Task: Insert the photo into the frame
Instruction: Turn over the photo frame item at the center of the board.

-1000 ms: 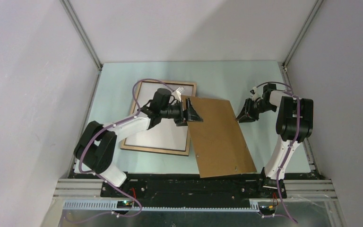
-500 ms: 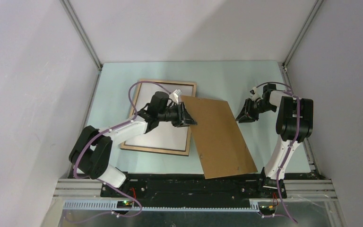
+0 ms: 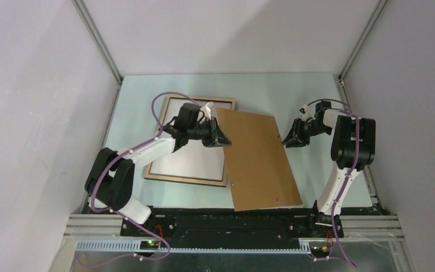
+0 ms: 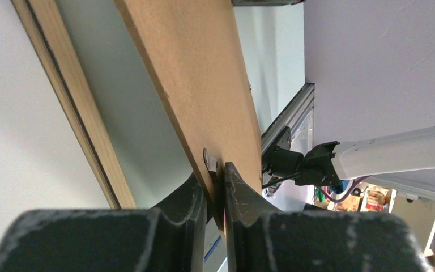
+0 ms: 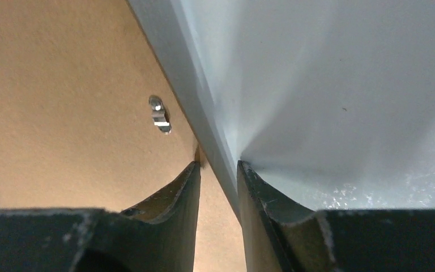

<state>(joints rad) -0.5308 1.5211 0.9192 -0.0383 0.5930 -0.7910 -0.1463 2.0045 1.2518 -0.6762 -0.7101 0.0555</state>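
Frame (image 3: 184, 180): back up, lying left of centre; far-right corner overlapped by the board.
Photo (image 3: 187, 161): white back up inside the frame, seemingly seated.
Backing board (image 3: 260, 158): has swung left and far, towards the frame.
Left gripper (image 3: 224, 140): wide a second ago, now pinched tight on the board's far-left edge.
Right gripper (image 3: 289, 141): jaws partly apart astride the board's right edge; clamping or not, cannot tell.
Meaning: photo appears placed; the board should close it in next.

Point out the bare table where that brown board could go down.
Widest: the far strip of table between the back wall and the frame and board. Narrow strip left of the frame, partly under the left arm. Crowded: the middle, with the left hand and right hand at the board's edges.
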